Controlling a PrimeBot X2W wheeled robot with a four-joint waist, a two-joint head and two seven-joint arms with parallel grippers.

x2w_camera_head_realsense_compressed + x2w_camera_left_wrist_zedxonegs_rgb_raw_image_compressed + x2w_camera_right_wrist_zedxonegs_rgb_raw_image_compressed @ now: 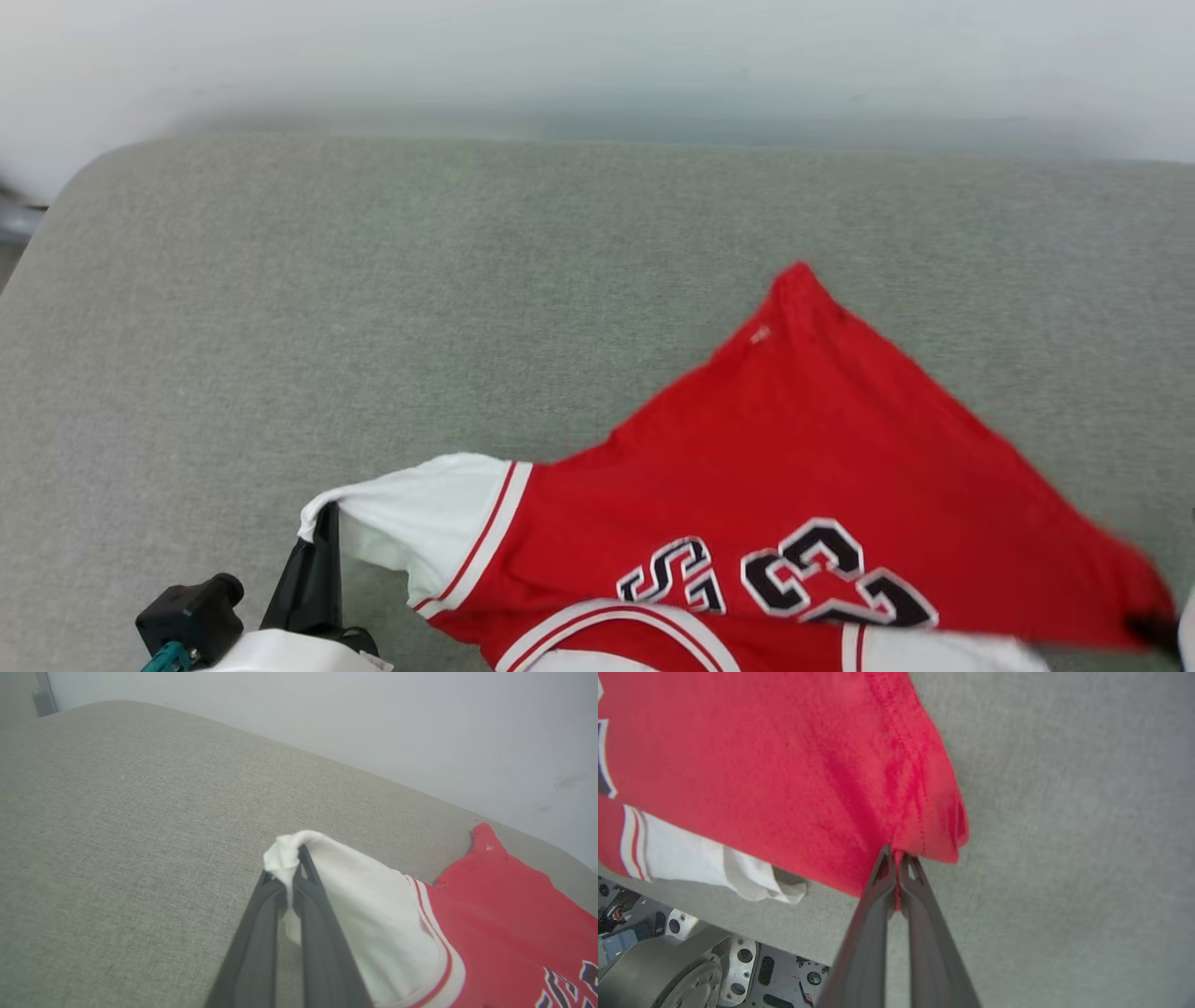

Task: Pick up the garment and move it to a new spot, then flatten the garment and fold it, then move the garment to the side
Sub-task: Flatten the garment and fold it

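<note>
Shirt [794,467] spread at near edge of grey cushion [373,280] | left claw [293,877] clamped on white sleeve [373,914] | right claw [897,861] clamped on red hem corner [934,826] | held apart, probably to pull it flat

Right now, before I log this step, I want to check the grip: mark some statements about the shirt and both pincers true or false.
1. The left pincer is shut on the shirt's white sleeve. True.
2. The right pincer hangs open, clear of the shirt. False: it is shut on a red edge.
3. The shirt is folded into a neat square. False: it is unfolded, with one red corner pointing away.
4. The black lettering faces up. True.
</note>
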